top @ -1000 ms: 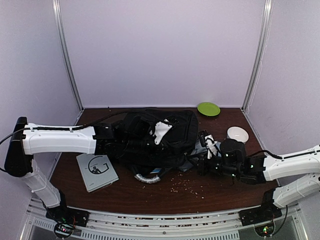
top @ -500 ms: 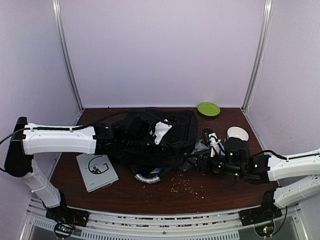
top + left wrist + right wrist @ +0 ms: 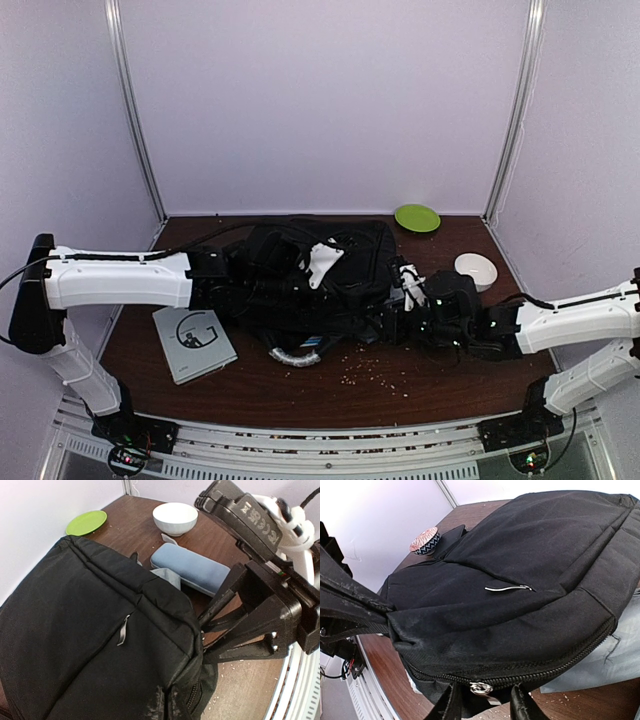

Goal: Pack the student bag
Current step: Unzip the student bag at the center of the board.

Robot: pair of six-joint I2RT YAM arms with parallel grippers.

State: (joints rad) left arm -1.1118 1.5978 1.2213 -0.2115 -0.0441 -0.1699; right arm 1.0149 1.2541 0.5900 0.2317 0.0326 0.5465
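Black fabric fills both wrist views: your bag (image 3: 90, 630) lies flat in the middle of the table (image 3: 450, 385), between the two arms, with its zip running along the edge nearest the right arm. Your left claw (image 3: 387, 616) is clenched on a fold of the bag close to that zip, and the cloth puckers to a point where the fingers meet. That hold looks meant to anchor the bag so the zip can run without dragging it along. Your right claw (image 3: 485, 700) is released, one finger on each side of the metal zip pull (image 3: 480, 688), not pinching it. The zip looks closed along the stretch you can see, so opening it seems to be the step in hand. A blue pencil case (image 3: 192, 570) lies just beside the bag and a grey book (image 3: 193, 343) lies apart on the left. With both outside, packing looks barely begun. The table is dark brown wood, littered with crumbs (image 3: 370, 372). A white bowl (image 3: 175, 517) and a green plate (image 3: 86, 522) sit toward the back right. Pale lilac walls close the space on three sides.
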